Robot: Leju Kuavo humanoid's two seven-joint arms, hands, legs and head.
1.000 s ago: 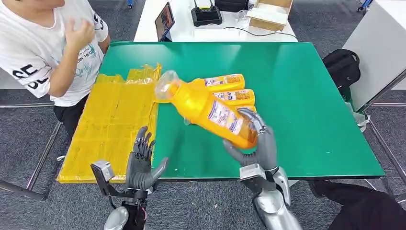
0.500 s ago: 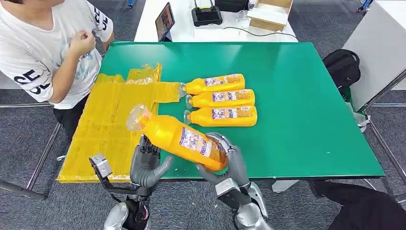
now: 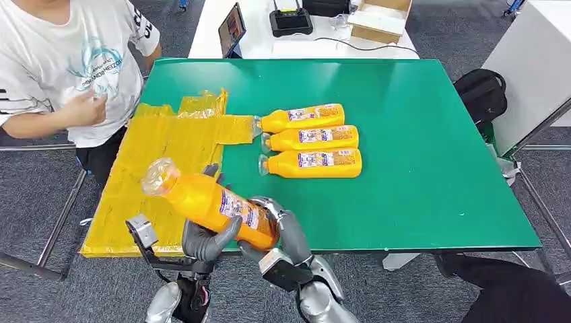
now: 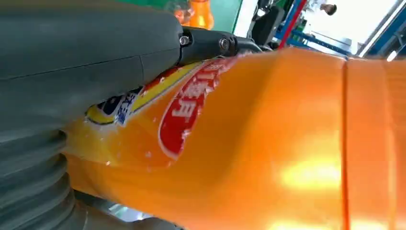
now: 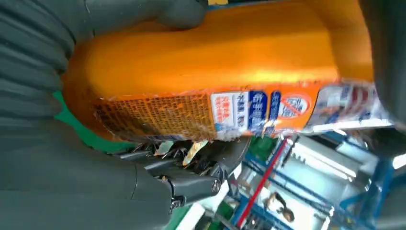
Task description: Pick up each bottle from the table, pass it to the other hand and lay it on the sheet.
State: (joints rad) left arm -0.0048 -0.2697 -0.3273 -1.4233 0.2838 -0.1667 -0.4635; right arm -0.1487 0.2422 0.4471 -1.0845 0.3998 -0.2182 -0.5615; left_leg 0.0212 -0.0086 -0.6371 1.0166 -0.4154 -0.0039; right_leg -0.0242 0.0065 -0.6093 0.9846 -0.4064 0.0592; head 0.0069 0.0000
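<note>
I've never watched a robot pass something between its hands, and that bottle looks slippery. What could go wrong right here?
The held bottle is tilted over the table's near edge, with the right hand at its base and the left hand under its middle. If the right lets go early, it might drop to the floor. Its neck also overhangs the yellow sheet, so a clumsy lay-down could rumple that.
</note>
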